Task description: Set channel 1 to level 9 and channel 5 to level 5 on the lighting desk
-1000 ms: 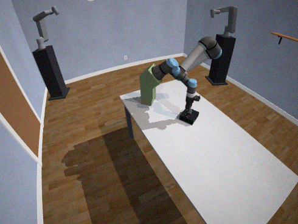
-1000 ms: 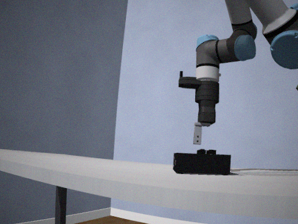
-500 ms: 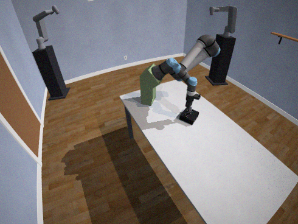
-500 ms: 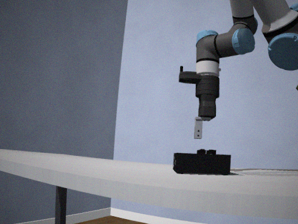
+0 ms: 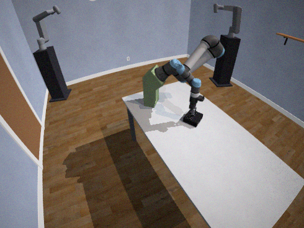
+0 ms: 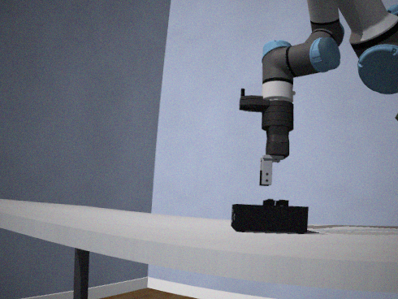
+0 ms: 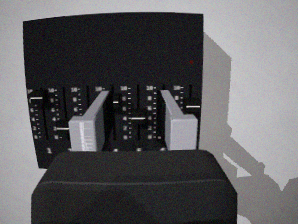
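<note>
Lighting desk (image 5: 193,119) (image 6: 270,219) (image 7: 112,50) on the bench (image 5: 201,155) (image 6: 183,244) (image 7: 265,60), beneath the jaws (image 5: 193,111) (image 6: 266,183), with the arm's pedestal (image 5: 150,90) standing to the left in the top view and a plinth (image 5: 51,74) (image 5: 228,60) on the floor at either side behind.

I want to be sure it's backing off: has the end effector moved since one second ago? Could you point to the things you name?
Yes, upward: in the exterior view, the end effector (image 5: 193,111) (image 6: 266,184) (image 7: 135,106) now hangs higher above the lighting desk (image 5: 195,122) (image 6: 270,219) (image 7: 115,50).
</note>
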Motion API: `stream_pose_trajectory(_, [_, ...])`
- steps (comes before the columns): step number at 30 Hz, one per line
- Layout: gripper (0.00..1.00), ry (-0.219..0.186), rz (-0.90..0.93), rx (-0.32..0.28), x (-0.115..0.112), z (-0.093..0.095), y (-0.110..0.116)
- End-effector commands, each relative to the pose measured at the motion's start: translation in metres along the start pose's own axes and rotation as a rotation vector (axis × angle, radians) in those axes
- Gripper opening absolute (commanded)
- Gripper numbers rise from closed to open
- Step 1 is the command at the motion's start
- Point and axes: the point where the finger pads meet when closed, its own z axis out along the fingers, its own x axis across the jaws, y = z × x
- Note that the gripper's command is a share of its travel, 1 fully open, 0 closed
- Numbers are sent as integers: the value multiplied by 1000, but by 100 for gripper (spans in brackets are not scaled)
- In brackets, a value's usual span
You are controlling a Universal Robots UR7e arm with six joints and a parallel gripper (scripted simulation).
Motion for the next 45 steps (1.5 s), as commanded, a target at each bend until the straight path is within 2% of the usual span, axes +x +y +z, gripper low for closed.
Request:
stream_pose_trajectory(1, [100, 3, 0, 3, 1, -2, -1])
stream_pose_trajectory(15, [100, 3, 0, 3, 1, -11, -1])
stream_pose_trajectory(45, [100, 3, 0, 3, 1, -58, -1])
